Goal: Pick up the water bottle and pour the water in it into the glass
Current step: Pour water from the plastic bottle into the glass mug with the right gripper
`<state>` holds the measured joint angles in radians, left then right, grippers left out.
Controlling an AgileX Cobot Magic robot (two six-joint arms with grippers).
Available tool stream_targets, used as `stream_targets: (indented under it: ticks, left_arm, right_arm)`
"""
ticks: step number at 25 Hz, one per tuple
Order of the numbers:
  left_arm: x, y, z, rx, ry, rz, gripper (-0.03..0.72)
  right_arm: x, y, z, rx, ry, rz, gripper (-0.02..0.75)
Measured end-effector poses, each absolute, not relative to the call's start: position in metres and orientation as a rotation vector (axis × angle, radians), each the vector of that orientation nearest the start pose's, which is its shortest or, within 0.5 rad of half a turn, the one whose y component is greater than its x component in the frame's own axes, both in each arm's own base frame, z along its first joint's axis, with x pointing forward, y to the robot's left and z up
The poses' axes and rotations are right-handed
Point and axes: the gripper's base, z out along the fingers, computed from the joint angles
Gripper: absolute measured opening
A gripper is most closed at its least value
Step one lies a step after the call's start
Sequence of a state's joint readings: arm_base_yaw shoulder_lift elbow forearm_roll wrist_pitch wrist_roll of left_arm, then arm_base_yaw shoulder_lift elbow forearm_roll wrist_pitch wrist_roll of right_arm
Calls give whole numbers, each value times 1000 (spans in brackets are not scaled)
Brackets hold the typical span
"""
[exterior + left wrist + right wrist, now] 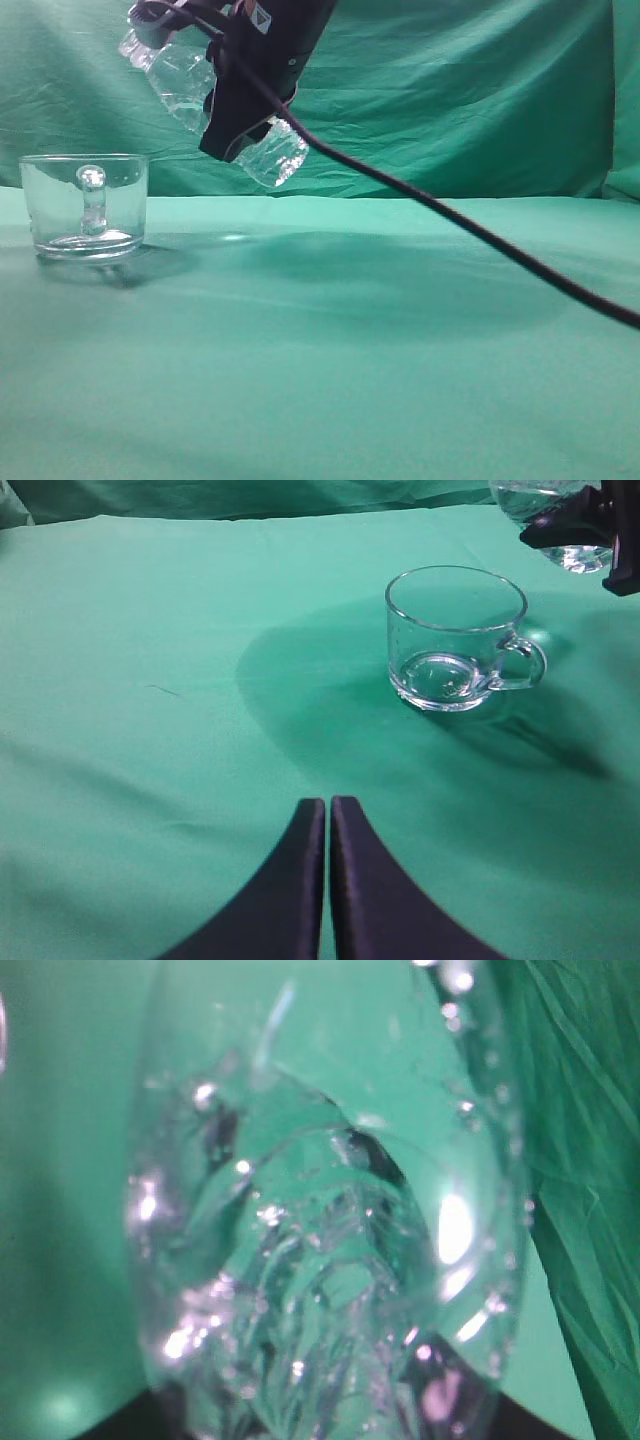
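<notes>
- The water bottle (190, 95) is up in the air, right of the glass and above it, clamped around its middle by the right gripper (245, 120).
- Thin clear plastic, so I'd guess it's light and squishy; too hard a squeeze could dent it. The ribbed lower body looks like the better place to hold, since the shoulders are smooth and probably slippery.
- Its long axis is tilted: base low and to the right, neck end higher and toward the upper left, partly hidden by the gripper.
- Right wrist view is just bubbles and glints, the water (320, 1290) close up.
- The glass (85, 205) sits upright on the green cloth (380, 350), handle facing the exterior camera, and looks empty. It's fragile, so no bumping.
- Left gripper (328, 810) hangs well back from the mug, its jaws pressed together on nothing.
</notes>
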<state>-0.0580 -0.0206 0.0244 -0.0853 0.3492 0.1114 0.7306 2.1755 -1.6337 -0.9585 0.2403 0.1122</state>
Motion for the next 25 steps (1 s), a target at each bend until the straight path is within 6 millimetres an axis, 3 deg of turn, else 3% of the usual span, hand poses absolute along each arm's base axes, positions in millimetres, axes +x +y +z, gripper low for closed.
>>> stream_targets:
  ticks: [14, 25]
  left_arm:
    - [52, -6, 175, 102, 1833, -46, 0]
    - [52, -6, 175, 102, 1833, -46, 0]
  right_arm:
    - [386, 329, 195, -1688, 1266, -504, 293]
    - [388, 327, 198, -1773, 1117, -652, 293]
